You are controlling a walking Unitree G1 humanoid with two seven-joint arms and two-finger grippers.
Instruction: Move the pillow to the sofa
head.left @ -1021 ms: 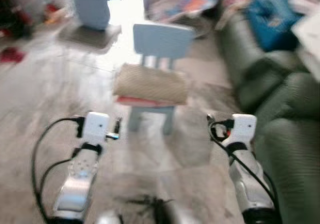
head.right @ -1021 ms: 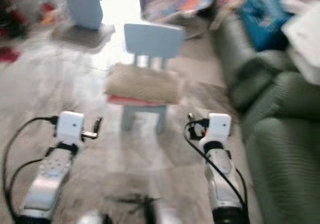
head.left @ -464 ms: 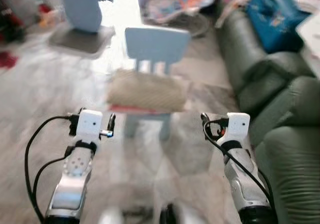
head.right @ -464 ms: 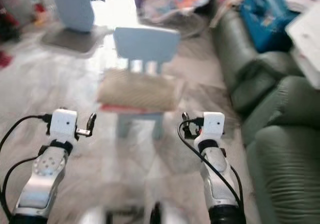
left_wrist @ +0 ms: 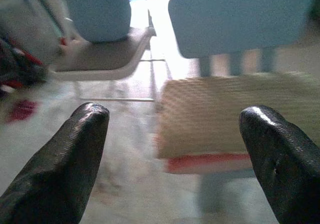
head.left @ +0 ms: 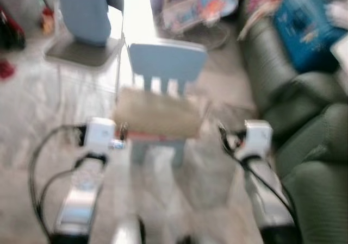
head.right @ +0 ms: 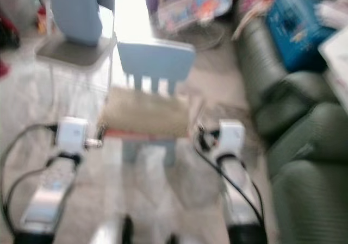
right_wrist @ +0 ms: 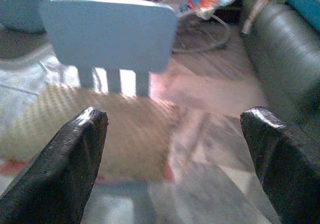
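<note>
Motion blur smears both eye views, softening the pillow (head.left: 157, 119) and chair (head.left: 166, 64) ahead of the grippers. Beyond the right gripper (right_wrist: 175, 149), the sofa (right_wrist: 280, 59) runs off frame; clutter on it is possibly bags.

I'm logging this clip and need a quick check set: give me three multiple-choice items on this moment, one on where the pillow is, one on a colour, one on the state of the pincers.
1. Where does the pillow lie?
A. on the small chair's seat
B. on the sofa
C. on the floor

2. What colour is the small chair?
A. red
B. light blue
C. black

3. How are the left pincer and the right pincer?
A. both open, holding nothing
B. both shut on the pillow
C. left shut, right open

Key: 1 A, it rests on the seat below the backrest; 2 B, the backrest is pale blue; 3 A, both wrist views show fingers wide apart.
</note>
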